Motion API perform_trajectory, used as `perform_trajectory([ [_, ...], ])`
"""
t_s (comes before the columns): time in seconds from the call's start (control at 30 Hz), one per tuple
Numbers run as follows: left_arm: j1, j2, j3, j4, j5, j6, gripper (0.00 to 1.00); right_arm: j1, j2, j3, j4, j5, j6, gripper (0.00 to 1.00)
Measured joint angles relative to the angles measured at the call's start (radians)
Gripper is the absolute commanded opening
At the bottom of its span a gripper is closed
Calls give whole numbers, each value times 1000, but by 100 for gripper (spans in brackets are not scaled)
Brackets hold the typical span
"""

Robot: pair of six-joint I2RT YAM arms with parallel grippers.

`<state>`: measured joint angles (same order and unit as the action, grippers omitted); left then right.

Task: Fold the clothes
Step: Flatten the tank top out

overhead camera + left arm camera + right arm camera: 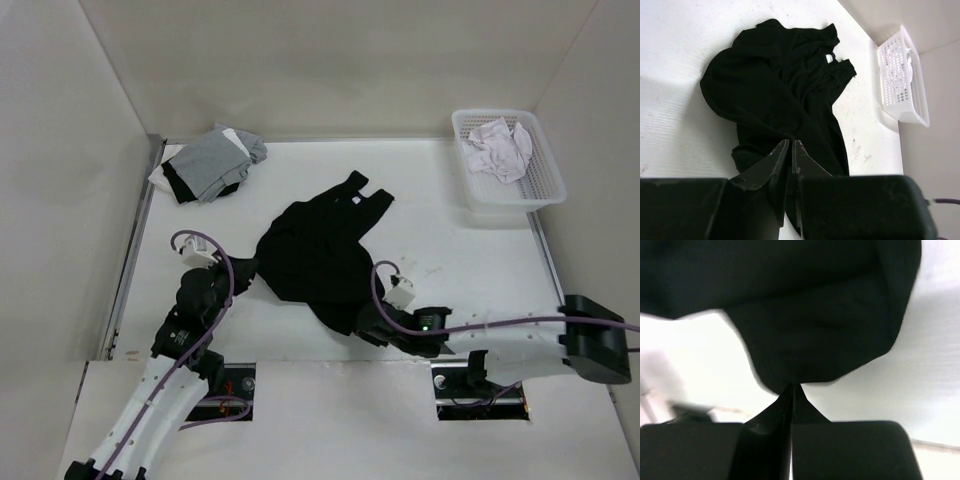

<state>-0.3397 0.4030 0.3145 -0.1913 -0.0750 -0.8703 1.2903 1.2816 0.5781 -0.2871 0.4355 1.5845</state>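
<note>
Right gripper (792, 386) is pressed together, tips pinching the near edge of the black sleeveless top (315, 250), fabric drawn to a point right at the fingertips in the right wrist view. Left gripper (791, 142) is almost fully closed, only a thin slit between the fingers, tips nipping the top's left-side edge; dark cloth runs under and beside them. The top lies crumpled and unfolded mid-table on the white table (450, 270), roughly between the two arms, straps and neckline pointing toward the far wall, small white label (828, 58) showing at the neck. Right arm reaches in low from the right side, left arm comes up from the near-left. White basket (550, 185) sits at the far right corner, well apart from the top, with a rumpled white cloth (500, 148) inside. Grey-and-white garment pile (210, 165) sits far left, near the wall, apart from the top.
</note>
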Motion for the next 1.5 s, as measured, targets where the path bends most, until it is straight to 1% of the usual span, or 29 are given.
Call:
perform_trajectory([
  [0.1, 11, -4, 29, -24, 1, 0, 4, 0, -194, 18, -95, 71, -80, 0],
  [0.17, 18, -9, 76, -43, 0, 0, 4, 1, -332, 72, -185, 132, -139, 0],
  [0.3, 20, -21, 235, -68, -6, 0, 3, 25, -543, 282, -343, 268, -297, 0],
  [0.43, 25, -16, 452, -67, -37, 3, 3, 59, -623, 549, -428, 407, -518, 0],
  [0.53, 34, 6, 628, -45, -79, 12, 3, 74, -614, 778, -404, 488, -733, 0],
  [0.7, 69, 65, 863, 39, -148, 43, 3, 84, -527, 1050, -242, 525, -1070, 0],
  [0.8, 100, 130, 932, 118, -170, 55, 3, 76, -448, 1143, -147, 506, -1214, 0],
  [0.83, 106, 164, 942, 144, -174, 57, 3, 48, -420, 1157, -120, 488, -1252, 0],
  [0.9, 111, 253, 954, 182, -176, 60, 3, -68, -364, 1159, -89, 433, -1296, 0],
  [0.97, 129, 381, 957, 208, -167, 60, 3, -212, -309, 1141, -78, 338, -1298, 0],
  [1.1, 188, 692, 963, 216, -105, 50, 3, -575, -164, 1092, -65, 55, -1228, 0],
  [1.2, 224, 938, 1010, 185, -45, 31, 3, -768, 6, 1115, -36, -137, -1163, 0],
  [1.23, 232, 1014, 1041, 166, -24, 25, 3, -807, 69, 1140, -37, -185, -1146, 0],
  [1.33, 252, 1174, 1162, 117, 39, 5, 3, -883, 257, 1263, -57, -301, -1104, 0],
  [1.43, 270, 1233, 1282, 97, 93, -17, 3, -919, 381, 1423, -102, -377, -1077, 0],
  [1.5, 286, 1236, 1365, 94, 119, -28, 3, -932, 416, 1529, -128, -410, -1062, 0],
])
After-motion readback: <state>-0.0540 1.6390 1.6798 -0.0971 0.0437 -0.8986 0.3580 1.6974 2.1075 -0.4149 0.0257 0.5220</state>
